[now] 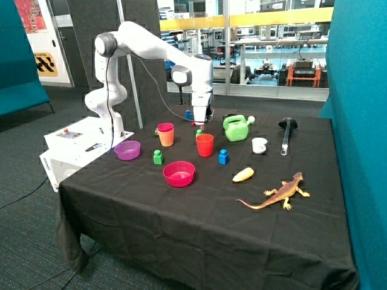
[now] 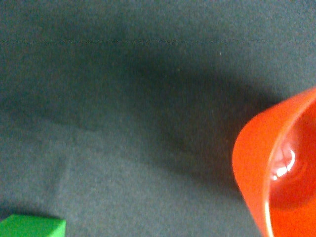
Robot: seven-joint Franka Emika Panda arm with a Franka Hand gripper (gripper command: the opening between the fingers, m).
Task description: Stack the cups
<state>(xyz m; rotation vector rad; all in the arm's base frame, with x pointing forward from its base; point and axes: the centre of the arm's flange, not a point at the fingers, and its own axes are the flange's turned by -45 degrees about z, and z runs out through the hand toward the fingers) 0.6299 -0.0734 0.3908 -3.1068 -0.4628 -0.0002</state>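
Observation:
A red-orange cup (image 1: 205, 145) stands upright and empty on the black tablecloth near the table's middle. It also shows at the edge of the wrist view (image 2: 281, 168), open side towards the camera. A magenta-pink cup (image 1: 165, 127) sits nested in an orange cup (image 1: 166, 139), beside the purple bowl. My gripper (image 1: 199, 125) hangs just above and behind the red-orange cup, apart from it and holding nothing that I can see. It does not show in the wrist view.
Around the cups are a purple bowl (image 1: 127, 150), a pink bowl (image 1: 179, 173), a green brick (image 1: 158, 157), a blue brick (image 1: 224, 156) and a green watering can (image 1: 237, 128). Further off are a white mug (image 1: 259, 145), a black ladle (image 1: 286, 130) and a toy lizard (image 1: 281, 193).

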